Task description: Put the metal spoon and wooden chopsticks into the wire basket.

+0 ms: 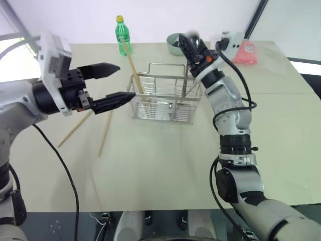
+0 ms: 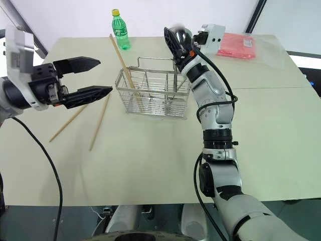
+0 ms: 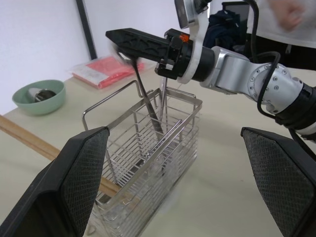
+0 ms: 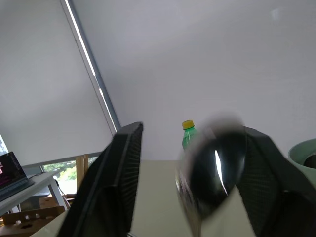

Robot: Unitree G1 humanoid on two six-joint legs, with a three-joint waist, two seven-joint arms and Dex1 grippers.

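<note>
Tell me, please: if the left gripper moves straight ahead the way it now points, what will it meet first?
Most likely the wire basket. The left gripper, jaws open, points level toward the basket's near end, where two wooden chopsticks lean. The left wrist view shows the basket straight ahead; the chopsticks might be touched first, as depth is unclear.

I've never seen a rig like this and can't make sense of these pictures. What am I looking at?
It's a humanoid robot at a table. Two pictures come from cameras in its head, two from cameras on its wrists. The left end effector hangs open, holding nothing. The right end effector is above a wire basket, fingers apart around a spoon whose handle is in the basket. Two chopsticks lean in the basket and two more lie on the table. At the back are a bottle, a bowl and a red packet.
</note>
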